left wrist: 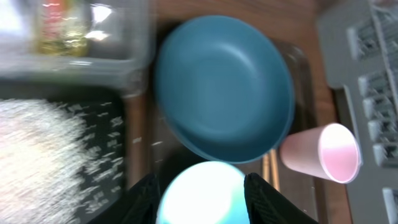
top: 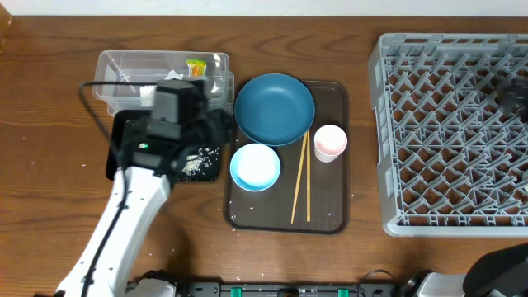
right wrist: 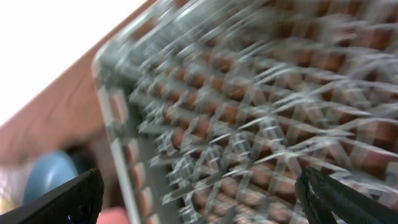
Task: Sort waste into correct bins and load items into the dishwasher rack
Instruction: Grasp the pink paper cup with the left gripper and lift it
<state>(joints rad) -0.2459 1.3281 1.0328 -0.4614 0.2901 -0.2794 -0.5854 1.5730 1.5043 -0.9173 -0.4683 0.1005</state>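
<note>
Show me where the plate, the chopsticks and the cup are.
plate [top: 274, 108]: overhead view, centre of its well.
chopsticks [top: 299, 176]: overhead view, middle of the left stick.
cup [top: 330, 141]: overhead view, its pinkish mouth.

We see dishwasher rack [top: 450, 132], grey, peg lattice, nothing in it, at desk's right. Clear tub [top: 124, 70] at far left; orange-yellow-green snack wrapper [top: 195, 67] lies inside, at its right end. Black tray [top: 213, 172] sits just in front of tub, white rice grains [top: 196, 161] scattered on it. On brown tray [top: 326, 194] we note:
- dark blue plate [top: 275, 108], at back
- light blue bowl [top: 255, 166], upright, front left
- pinkish-white cup [top: 330, 142], right of plate
- wooden chopsticks [top: 301, 177], side by side, between bowl and cup
</note>
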